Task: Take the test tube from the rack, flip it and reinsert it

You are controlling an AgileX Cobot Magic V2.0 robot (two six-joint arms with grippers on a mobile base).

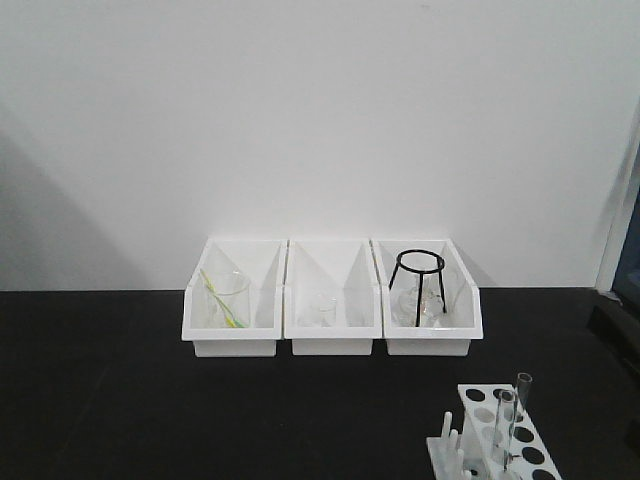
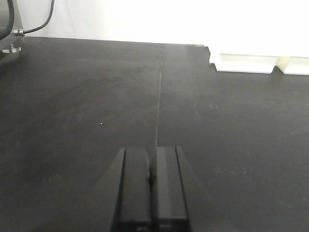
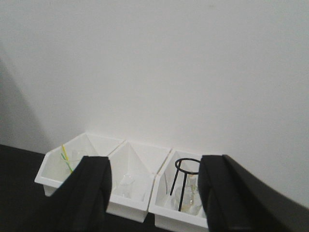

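Note:
The white rack (image 1: 505, 440) stands at the front right of the black table, pegs on its left side. Two clear test tubes stand upright in its holes, one nearer (image 1: 505, 428) and one behind it (image 1: 523, 397). Neither gripper shows in the front view. My left gripper (image 2: 151, 166) is shut and empty, low over bare black table. My right gripper (image 3: 154, 193) is open and empty, raised and facing the three white bins. The rack and tubes are out of both wrist views.
Three white bins stand side by side against the white wall: the left (image 1: 230, 300) holds a beaker with a yellow-green stick, the middle (image 1: 333, 300) small glassware, the right (image 1: 428, 298) a black wire tripod over a flask. A dark object stands at the right edge (image 1: 625, 300).

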